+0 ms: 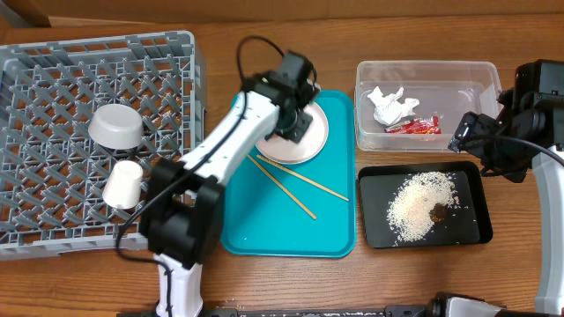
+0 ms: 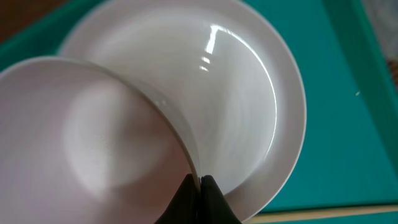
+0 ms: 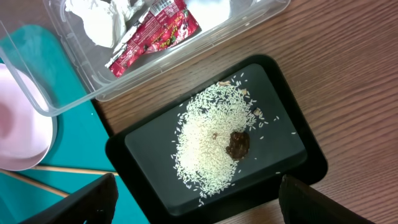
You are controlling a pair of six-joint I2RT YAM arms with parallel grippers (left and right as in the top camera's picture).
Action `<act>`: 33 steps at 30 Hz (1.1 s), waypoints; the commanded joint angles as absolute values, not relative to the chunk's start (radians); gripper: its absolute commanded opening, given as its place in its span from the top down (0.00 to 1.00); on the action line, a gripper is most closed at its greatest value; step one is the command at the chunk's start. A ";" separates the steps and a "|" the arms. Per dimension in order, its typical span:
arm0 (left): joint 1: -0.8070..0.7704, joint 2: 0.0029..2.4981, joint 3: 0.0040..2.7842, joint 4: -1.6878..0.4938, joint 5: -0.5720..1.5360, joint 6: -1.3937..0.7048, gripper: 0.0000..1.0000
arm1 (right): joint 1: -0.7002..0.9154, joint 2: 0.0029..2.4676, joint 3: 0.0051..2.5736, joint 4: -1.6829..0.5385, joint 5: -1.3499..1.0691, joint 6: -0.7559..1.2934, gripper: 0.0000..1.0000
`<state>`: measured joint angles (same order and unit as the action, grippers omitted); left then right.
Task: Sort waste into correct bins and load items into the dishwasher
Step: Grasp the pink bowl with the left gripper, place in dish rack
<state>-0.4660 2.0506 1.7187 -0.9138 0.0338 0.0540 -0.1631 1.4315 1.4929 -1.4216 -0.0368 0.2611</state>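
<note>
My left gripper (image 2: pixel 200 180) is shut on the rim of the small pink bowl (image 2: pixel 93 137), over the round white plate (image 2: pixel 249 93). In the overhead view that gripper (image 1: pixel 295 119) covers the bowl above the plate (image 1: pixel 315 145). My right gripper (image 3: pixel 196 199) is open and empty above the black tray (image 3: pixel 286 118), which holds rice (image 3: pixel 211 143) and a brown lump (image 3: pixel 238 144). The clear tub (image 1: pixel 476 75) holds the tissue (image 1: pixel 388 104) and red wrapper (image 1: pixel 414 126). The grey bowl (image 1: pixel 116 126) and white cup (image 1: pixel 123 185) sit in the dish rack (image 1: pixel 53 88).
The plate rests on a teal serving tray (image 1: pixel 264 229), with two wooden chopsticks (image 1: pixel 295 180) lying across it. The rack fills the left side of the wooden table. The tub and black tray (image 1: pixel 467 224) stand at the right, beside my right arm (image 1: pixel 471 136).
</note>
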 commanded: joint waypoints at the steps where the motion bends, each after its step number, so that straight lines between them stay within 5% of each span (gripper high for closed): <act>1: -0.355 1.855 1.827 -0.925 0.181 0.015 0.96 | -0.166 1.407 1.523 -1.419 -0.027 0.265 0.15; 11: 0.259 1.877 1.828 -0.934 1.090 0.135 0.96 | -0.166 1.407 1.523 -1.421 -0.028 0.265 0.16; 17: 0.419 2.072 1.828 -0.903 1.313 0.134 0.96 | -0.166 1.407 1.523 -1.421 -0.028 0.262 0.16; 26: 0.517 2.217 1.828 -0.908 1.330 0.135 0.96 | -0.166 1.407 1.523 -1.428 -0.028 0.262 0.16; 28: 0.546 2.216 1.828 -0.911 1.329 0.134 0.90 | -0.166 1.407 1.523 -1.428 -0.028 0.262 0.16; 31: 0.611 2.216 1.828 -0.964 1.332 0.134 0.64 | -0.166 1.407 1.523 -1.427 -0.028 0.262 0.16; 33: 0.658 2.208 1.829 -1.005 1.335 0.135 0.12 | -0.166 1.407 1.523 -1.428 -0.028 0.262 0.16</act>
